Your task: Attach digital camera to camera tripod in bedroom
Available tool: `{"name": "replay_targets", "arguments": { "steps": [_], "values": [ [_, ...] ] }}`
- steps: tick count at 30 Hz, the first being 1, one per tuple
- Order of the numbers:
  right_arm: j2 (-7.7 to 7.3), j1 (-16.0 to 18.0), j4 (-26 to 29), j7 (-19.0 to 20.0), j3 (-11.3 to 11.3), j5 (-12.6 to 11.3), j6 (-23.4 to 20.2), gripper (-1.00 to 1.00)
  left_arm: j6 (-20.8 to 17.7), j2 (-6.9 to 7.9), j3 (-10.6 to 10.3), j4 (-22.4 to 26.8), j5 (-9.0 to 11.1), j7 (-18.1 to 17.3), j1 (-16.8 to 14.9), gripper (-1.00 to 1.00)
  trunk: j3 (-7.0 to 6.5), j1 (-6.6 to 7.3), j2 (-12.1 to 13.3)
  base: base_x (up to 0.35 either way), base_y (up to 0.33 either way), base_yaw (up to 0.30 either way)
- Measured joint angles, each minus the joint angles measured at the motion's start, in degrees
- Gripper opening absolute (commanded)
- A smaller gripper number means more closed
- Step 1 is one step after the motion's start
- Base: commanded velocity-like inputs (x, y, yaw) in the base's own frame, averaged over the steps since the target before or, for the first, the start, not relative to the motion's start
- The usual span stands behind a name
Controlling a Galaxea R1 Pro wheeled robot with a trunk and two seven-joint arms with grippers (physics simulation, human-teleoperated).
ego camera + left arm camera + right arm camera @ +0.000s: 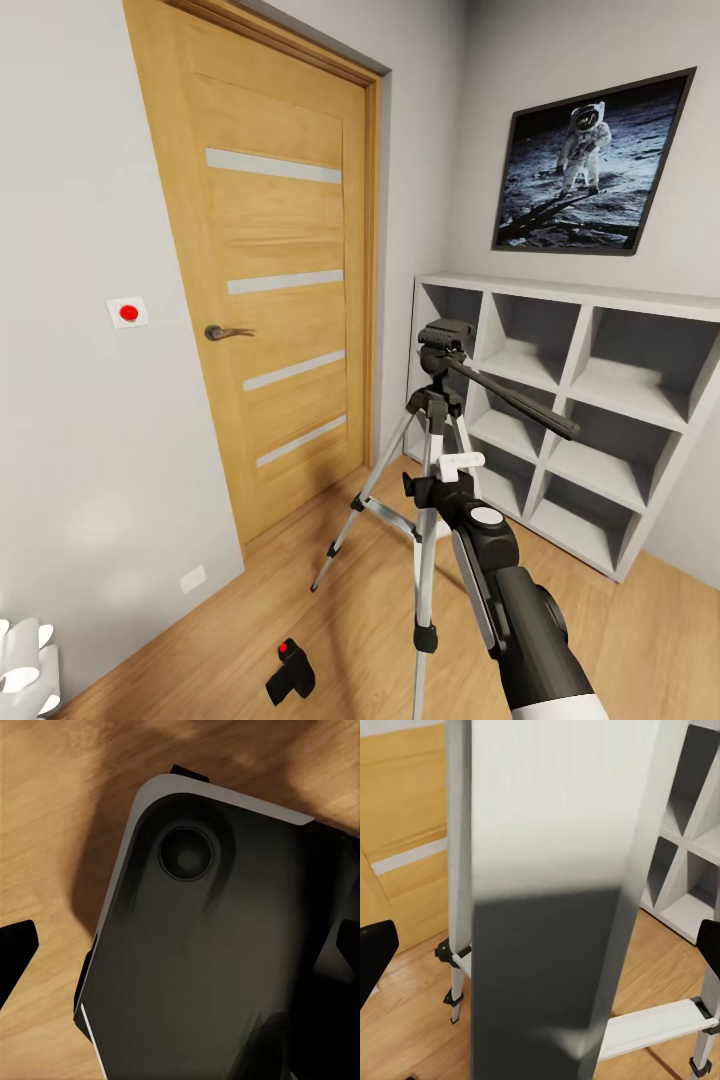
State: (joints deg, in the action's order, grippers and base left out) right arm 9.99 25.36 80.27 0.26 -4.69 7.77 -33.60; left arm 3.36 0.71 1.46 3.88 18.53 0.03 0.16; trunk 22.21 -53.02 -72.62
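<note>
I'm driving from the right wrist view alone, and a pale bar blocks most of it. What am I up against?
Observer: It's a leg of the camera tripod. Your right gripper is open and close against the tripod, below its head.
Operator: Is anything mounted on the head?
Observer: No, the dark grey head is bare.
Operator: Where's the digital camera?
Observer: The digital camera is lying on the wood floor, left of the tripod's near leg, with its red button showing.
</note>
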Motion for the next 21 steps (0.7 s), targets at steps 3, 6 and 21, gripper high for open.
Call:
{"name": "replay_targets", "arguments": {
  "steps": [3, 6, 21],
  "values": [
    [0.00, 0.00, 0.00, -0.05, 0.00, -0.05, 0.01, 1.00, 0.00, 0.00, -0.01, 0.00, -0.01, 0.00, 0.02, 1.00, 0.00, 0.00, 0.00, 0.000, 0.000, 0.000],
    [0.00, 0.00, -0.05, -0.08, 0.00, -0.10, -0.05, -1.00, 0.00, 0.00, -0.01, 0.00, -0.01, 0.00, 0.01, 1.00, 0.00, 0.00, 0.00, 0.000, 0.000, 0.000],
    [0.00, 0.01, -2.23, -0.10, -0.07, 0.53, 1.02, -1.00, 0.02, 0.00, 0.00, 0.02, 0.00, 0.02, 0.00, 1.00, 0.00, 0.00, 0.00, 0.000, 0.000, 0.000]
  ]
}}
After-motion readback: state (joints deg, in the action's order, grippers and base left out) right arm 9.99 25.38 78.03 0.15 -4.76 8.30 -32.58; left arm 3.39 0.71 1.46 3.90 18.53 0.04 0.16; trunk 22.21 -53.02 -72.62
